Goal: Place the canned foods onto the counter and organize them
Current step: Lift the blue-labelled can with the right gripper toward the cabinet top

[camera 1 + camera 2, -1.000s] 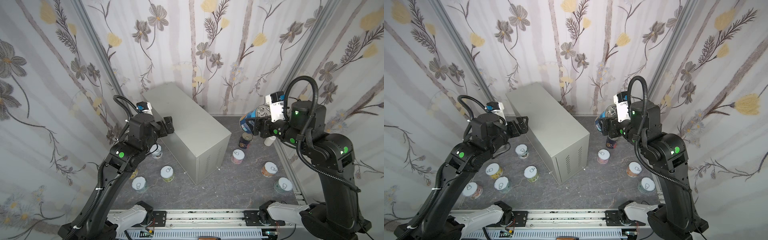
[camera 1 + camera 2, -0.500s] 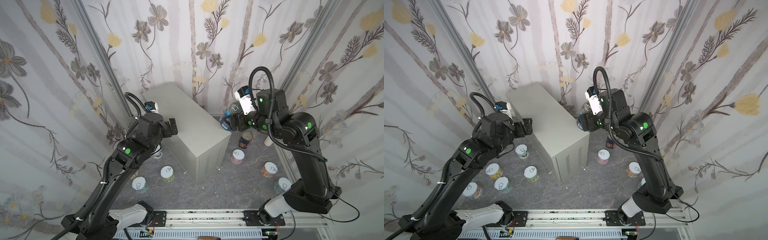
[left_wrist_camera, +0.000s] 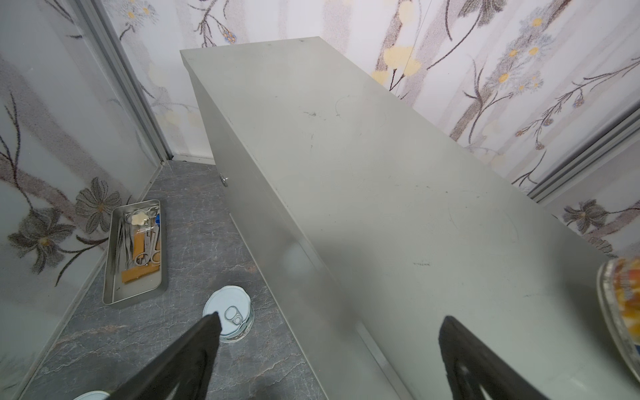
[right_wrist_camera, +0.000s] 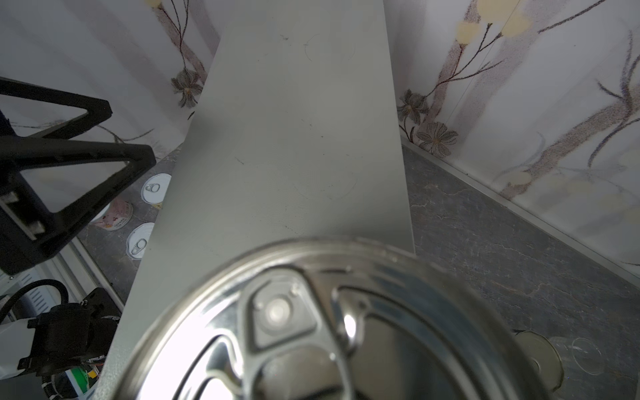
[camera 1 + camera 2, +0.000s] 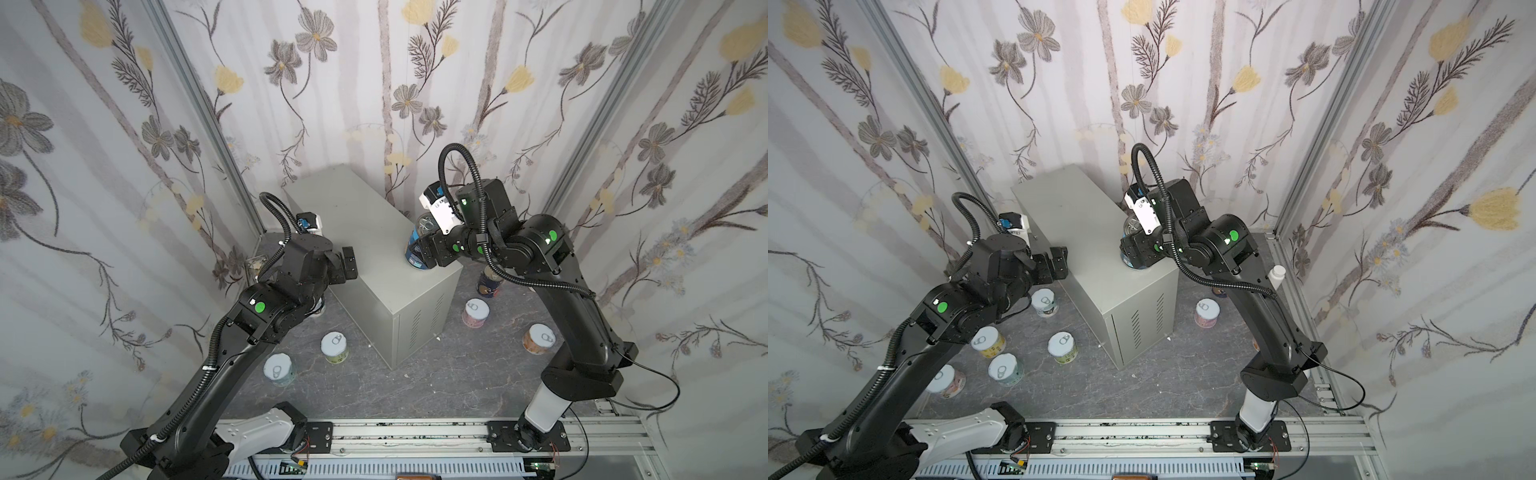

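My right gripper (image 5: 424, 250) is shut on a tall dark blue can (image 5: 415, 240), slightly tilted over the near right edge of the light grey counter (image 5: 365, 232). Whether its base touches the top I cannot tell. In the right wrist view its shiny pull-tab lid (image 4: 311, 329) hides the fingers. My left gripper (image 5: 348, 262) (image 3: 329, 322) hangs open and empty over the counter's (image 3: 381, 173) left edge. Short pale-lidded cans stand on the floor on the left (image 5: 1044, 302) (image 5: 1063, 348) (image 5: 1005, 370) and on the right (image 5: 476, 312) (image 5: 539, 338). A second blue can (image 5: 490, 282) stands under my right arm.
A metal tray (image 3: 135, 249) with scissors and tools lies on the dark marbled floor along the left wall. A white bottle (image 5: 1276, 276) stands by the right wall, and a clear glass cup (image 4: 540, 356) sits on the floor. Flowered walls close in three sides.
My right arm has swung left, carrying the blue can from above the floor cans to over the counter's near end. The left gripper has edged down and toward the counter.
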